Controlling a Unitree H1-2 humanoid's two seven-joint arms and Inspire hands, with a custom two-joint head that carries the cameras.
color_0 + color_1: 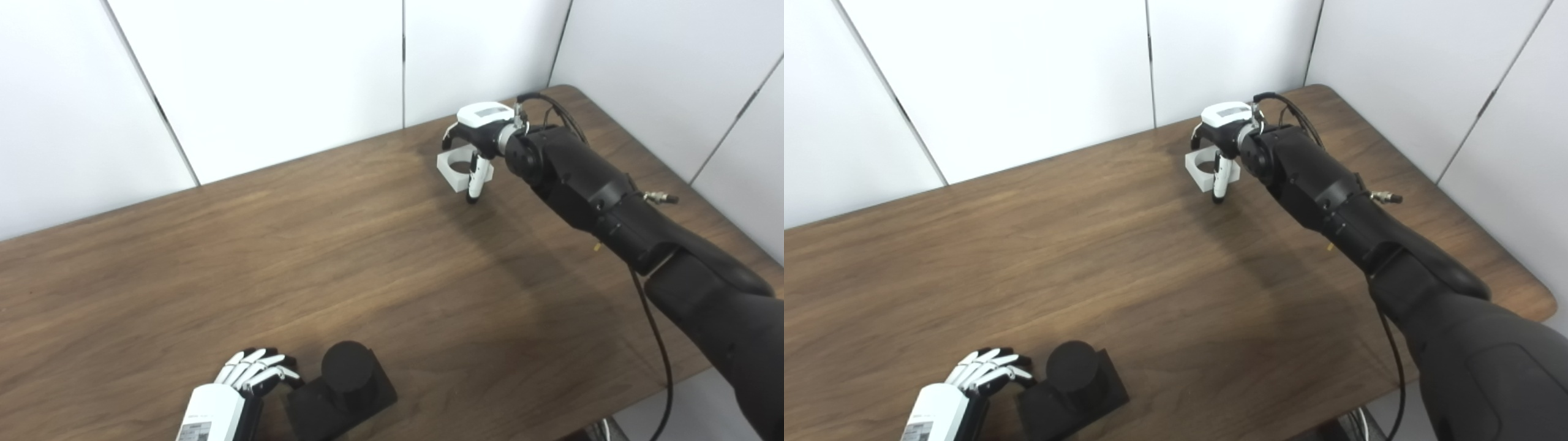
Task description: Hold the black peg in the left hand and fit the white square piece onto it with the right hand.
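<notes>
The black peg (347, 366) is a short round post standing on a black square base (367, 401) at the table's near edge. My left hand (254, 375) lies just left of the base with its fingers bent and apart, holding nothing. The white square piece (454, 166) with a round hole sits at the far side of the table. My right hand (481, 131) is over it, with a finger curled behind it and the thumb (474, 180) pressed on its front side. The piece looks low, at the table's surface.
The brown wooden table (306, 245) is bare between the two hands. White wall panels stand behind the far edge. The table's right edge and rounded corner lie under my right arm, with a cable hanging there.
</notes>
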